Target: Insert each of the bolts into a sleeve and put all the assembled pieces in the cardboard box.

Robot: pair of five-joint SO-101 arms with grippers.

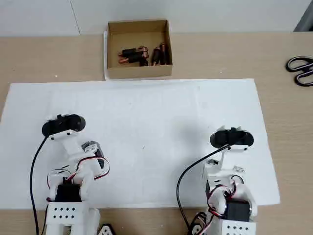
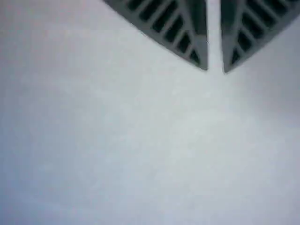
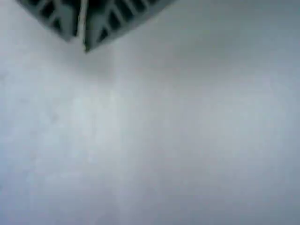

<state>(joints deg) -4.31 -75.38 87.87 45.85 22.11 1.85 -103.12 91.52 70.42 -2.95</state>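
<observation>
The assembled pieces (image 1: pixel 133 55), dark bolts seated in coppery sleeves, are seen lying in the cardboard box (image 1: pixel 138 71). The box is set at the far edge of the table (image 1: pixel 49 58), against the far edge of the white sheet (image 1: pixel 146 122). The task is therefore judged all but done.

The left gripper (image 2: pixel 215 69) is held over bare sheet towards its near left corner, jaws drawn to a narrow slit with nothing between them. The right gripper (image 3: pixel 80 44), towards the near right corner, is closed on nothing.

The pieces are judged small, stiff, light and smooth, and apt to roll. Each would best be pinched across the middle of its sleeve.

Scissors (image 1: pixel 301 70) are left at the table's right edge.
</observation>
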